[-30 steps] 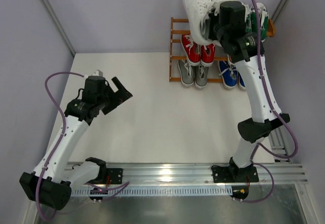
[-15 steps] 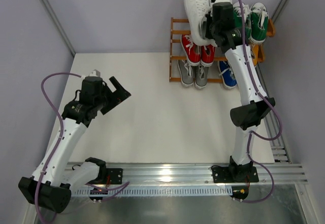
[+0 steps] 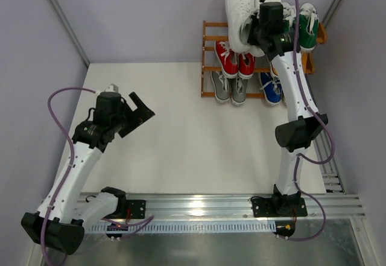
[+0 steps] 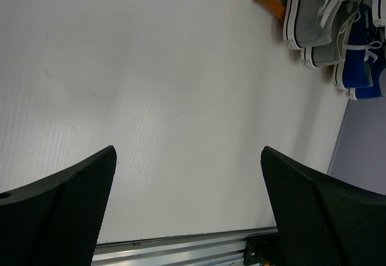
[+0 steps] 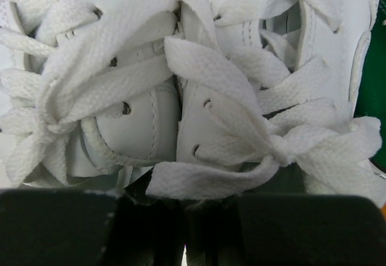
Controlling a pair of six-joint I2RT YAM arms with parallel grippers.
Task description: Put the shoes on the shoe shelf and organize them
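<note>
Right gripper [image 5: 184, 227]: jaws nearly closed, pinching the adjoining inner collars of the white pair [image 3: 239, 9], one shoe on each side of the fingers [image 5: 60, 230]. The white pair hangs over the left half of the top tier of the shoe shelf [image 3: 208, 37]; contact with the slats cannot be determined.

The shoe shelf stands at the far right corner of the table [image 3: 181, 139]. It carries the green pair [image 3: 307, 28] on the top tier right, the red pair [image 3: 235, 62] on the middle tier, and the grey pair [image 3: 228, 88] and blue pair [image 3: 272, 91] on the bottom tier.

Left gripper [image 3: 140, 114]: jaws wide open, empty, suspended over the table near its left edge.
</note>
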